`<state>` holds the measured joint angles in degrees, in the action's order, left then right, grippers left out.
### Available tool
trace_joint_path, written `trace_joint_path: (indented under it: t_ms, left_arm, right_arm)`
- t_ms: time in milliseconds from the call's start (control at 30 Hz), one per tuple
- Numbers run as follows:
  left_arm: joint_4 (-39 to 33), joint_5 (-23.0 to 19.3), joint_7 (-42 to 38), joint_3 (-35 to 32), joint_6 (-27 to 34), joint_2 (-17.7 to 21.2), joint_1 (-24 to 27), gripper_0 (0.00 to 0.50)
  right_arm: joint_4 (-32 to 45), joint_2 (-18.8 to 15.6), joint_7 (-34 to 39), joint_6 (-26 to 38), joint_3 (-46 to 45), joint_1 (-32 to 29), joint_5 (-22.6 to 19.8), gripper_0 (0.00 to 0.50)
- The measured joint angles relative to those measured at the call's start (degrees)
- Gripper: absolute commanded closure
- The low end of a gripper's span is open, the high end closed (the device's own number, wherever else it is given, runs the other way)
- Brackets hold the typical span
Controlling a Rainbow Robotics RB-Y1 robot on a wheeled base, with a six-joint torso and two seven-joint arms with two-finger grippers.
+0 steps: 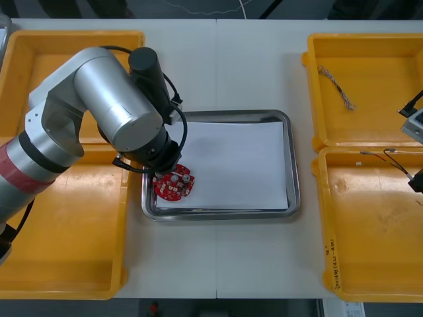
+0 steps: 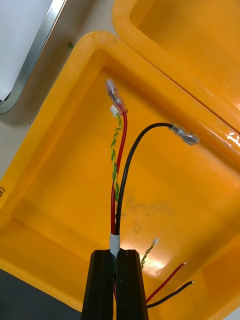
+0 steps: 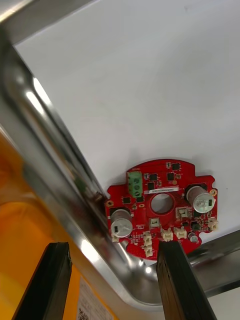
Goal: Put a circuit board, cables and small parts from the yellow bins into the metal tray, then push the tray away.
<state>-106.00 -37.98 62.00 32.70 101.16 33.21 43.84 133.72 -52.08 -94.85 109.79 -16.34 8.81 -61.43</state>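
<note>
A round red circuit board (image 1: 175, 183) (image 3: 160, 205) lies on the white inside of the metal tray (image 1: 291, 165) (image 3: 45, 145), at its near left corner. My left gripper (image 1: 166, 172) (image 3: 115, 280) hangs just above the board, open, with the fingers (image 3: 180, 280) apart and nothing between them. Over the near right yellow bin (image 1: 370, 238) (image 2: 55, 195), my right gripper (image 1: 417, 179) (image 2: 118, 280) is shut on a bundle of red, black and twisted yellow cables (image 2: 119, 170) (image 1: 390, 155). The cable ends point toward the tray.
A twisted cable (image 1: 337, 86) lies in the far right bin (image 1: 370, 129). Two yellow bins (image 1: 66, 238) stand on the left, partly under my left arm (image 1: 99, 99). A corner of the tray (image 2: 30, 55) shows beyond the right bin's rim.
</note>
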Motion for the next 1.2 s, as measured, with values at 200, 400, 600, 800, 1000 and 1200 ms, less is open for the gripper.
trace_joint_path:
  t_ms: [200,400,600,800,1000,1200]
  left_arm:
    - [-0.9,-0.7,0.0,-7.5,4.0,0.0,0.0,0.000]
    - [-1.5,-0.9,0.0,-14.6,7.6,0.1,0.0,0.000]
    - [-1.8,-1.0,0.0,-19.0,8.3,1.0,0.0,0.000]
    - [-1.8,-1.0,0.0,-22.4,8.4,2.6,0.0,0.000]
    - [-1.8,-1.0,0.0,-24.5,8.4,4.8,0.0,0.000]
    - [-0.1,-1.0,0.0,-26.5,8.4,6.5,0.0,0.000]
  right_arm:
    - [0.0,0.0,0.0,0.0,0.2,0.7,0.1,0.500]
    - [0.0,-0.5,0.0,0.0,4.2,4.4,0.8,0.500]
    - [0.0,-0.9,0.0,0.0,11.7,11.0,1.5,0.500]
    - [0.0,-1.1,0.0,0.0,21.1,18.6,3.5,0.500]
    - [0.0,-1.2,0.0,0.0,29.5,25.7,4.1,0.500]
    - [0.1,-1.1,0.0,0.0,34.8,29.7,4.1,0.500]
